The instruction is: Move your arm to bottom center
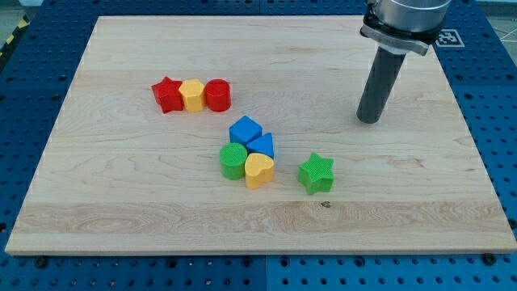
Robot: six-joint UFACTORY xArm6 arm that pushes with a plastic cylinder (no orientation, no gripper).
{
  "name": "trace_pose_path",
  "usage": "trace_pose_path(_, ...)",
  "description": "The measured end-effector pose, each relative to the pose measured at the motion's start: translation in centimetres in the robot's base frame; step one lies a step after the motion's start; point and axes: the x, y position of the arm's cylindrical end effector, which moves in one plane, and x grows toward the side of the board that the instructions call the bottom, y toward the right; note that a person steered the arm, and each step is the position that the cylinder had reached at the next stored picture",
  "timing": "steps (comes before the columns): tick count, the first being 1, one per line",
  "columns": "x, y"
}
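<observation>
Tip [370, 120] upper right, well apart from green star [316, 173].

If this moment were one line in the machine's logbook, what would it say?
my tip: upper right of board | touching no block | nearest: green star | goal bottom center: not reached

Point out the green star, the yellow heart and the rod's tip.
green star [316, 173], camera view, on the middle of its top face.
yellow heart [258, 169], camera view, on the middle of its top face.
my tip [369, 120], camera view, on the rod's very lower end, toward the view's top right of the blocks.
</observation>
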Motion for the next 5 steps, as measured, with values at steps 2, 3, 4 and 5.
trace_pose_path(2, 10.4, -2.8)
trace_pose_path(3, 14.7, -3.3)
trace_pose_path(4, 15.7, -9.0)
trace_pose_path(5, 15.1, -15.3)
